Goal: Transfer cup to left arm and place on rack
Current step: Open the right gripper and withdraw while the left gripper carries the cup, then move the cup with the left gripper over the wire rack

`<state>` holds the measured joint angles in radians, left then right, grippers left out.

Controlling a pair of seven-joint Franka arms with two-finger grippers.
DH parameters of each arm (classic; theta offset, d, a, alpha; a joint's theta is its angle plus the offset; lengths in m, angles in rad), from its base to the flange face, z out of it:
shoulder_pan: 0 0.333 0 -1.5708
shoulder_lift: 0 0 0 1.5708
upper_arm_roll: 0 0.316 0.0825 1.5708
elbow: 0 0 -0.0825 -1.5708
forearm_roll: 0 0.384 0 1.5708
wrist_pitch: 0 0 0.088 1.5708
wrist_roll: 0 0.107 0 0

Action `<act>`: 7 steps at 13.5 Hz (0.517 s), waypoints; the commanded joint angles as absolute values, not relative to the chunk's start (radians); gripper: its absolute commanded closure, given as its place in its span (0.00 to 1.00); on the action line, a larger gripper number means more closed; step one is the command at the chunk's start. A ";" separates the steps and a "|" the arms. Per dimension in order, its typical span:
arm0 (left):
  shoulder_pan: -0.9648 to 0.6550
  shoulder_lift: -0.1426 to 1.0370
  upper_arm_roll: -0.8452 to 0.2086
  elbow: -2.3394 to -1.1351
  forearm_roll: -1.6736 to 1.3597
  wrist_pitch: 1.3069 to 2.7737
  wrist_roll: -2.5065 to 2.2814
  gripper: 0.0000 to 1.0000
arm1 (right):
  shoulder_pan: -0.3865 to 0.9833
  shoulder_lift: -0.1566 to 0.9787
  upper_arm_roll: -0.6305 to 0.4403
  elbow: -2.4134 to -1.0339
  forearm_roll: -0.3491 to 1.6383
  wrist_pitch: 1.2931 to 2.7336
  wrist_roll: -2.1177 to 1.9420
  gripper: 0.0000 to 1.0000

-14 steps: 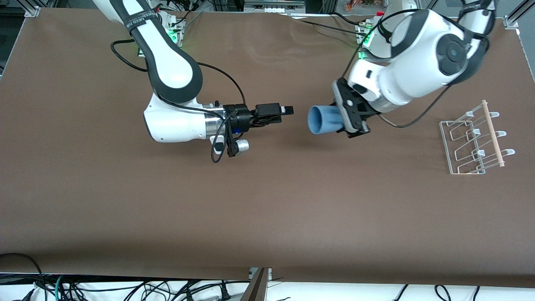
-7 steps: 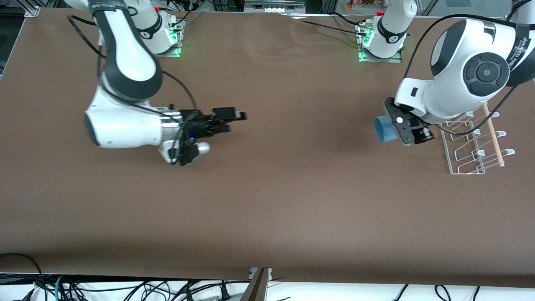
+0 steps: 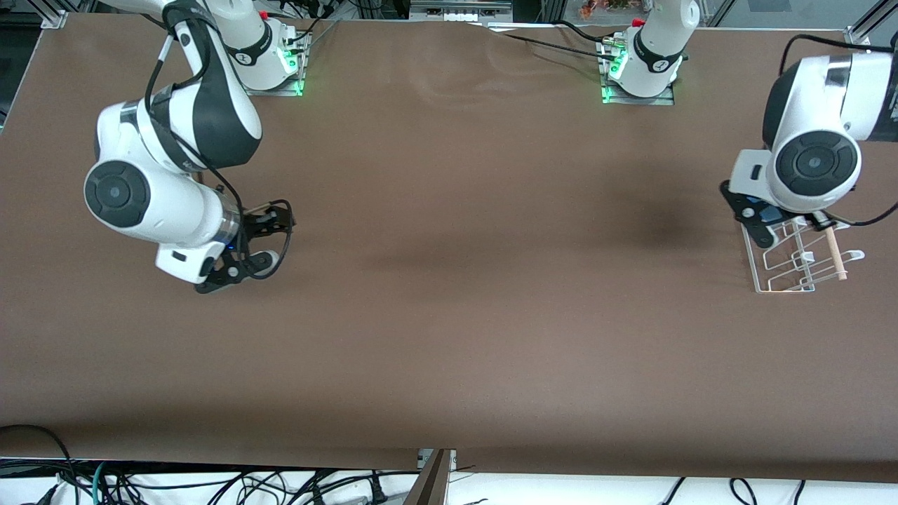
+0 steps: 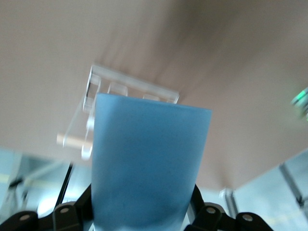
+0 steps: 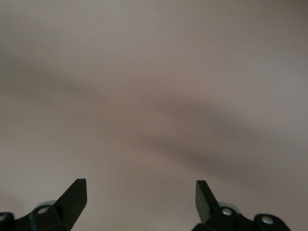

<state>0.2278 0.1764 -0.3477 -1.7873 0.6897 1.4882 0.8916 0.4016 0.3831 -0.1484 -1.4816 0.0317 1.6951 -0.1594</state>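
Note:
The light-blue cup [image 4: 150,163] fills the left wrist view, held between the black fingers [image 4: 72,211] of my left gripper [image 3: 753,219]. That gripper is shut on the cup and hovers over the end of the white wire rack [image 3: 793,263] nearest the arm bases. In the front view the left arm's wrist hides nearly all of the cup; only a blue sliver [image 3: 762,210] shows. The rack [image 4: 130,89] and its wooden dowel [image 4: 71,139] show just past the cup's rim. My right gripper [image 5: 140,192] is open and empty, high over bare table at the right arm's end [image 3: 279,221].
The brown table [image 3: 449,315] bears only the rack, at the left arm's end. The wooden dowel [image 3: 833,247] runs across the rack's top. Both arm bases [image 3: 642,63] stand along the edge farthest from the front camera.
My left gripper has carried the cup from the table's middle to over the rack. My right gripper, open and empty, has drawn back toward the right arm's end.

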 commanded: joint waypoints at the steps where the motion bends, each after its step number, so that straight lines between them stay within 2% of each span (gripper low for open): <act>1: 0.262 0.167 -0.359 -1.891 0.883 1.491 0.891 1.00 | 0.410 0.305 -0.210 -1.489 -0.057 1.654 -0.161 0.00; 4: 0.271 0.160 -0.357 -2.006 1.027 1.488 0.893 1.00 | 0.408 0.204 -0.317 -1.489 -0.040 1.551 -0.166 0.00; 7: 0.275 0.127 -0.359 -2.152 1.184 1.506 0.891 1.00 | 0.378 0.105 -0.334 -1.497 -0.006 1.422 -0.147 0.00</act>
<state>0.2650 0.1847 -0.3467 -2.0351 1.0856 1.4889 0.8894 0.3958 0.1768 -0.3369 -1.4729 -0.0352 1.4872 -0.1636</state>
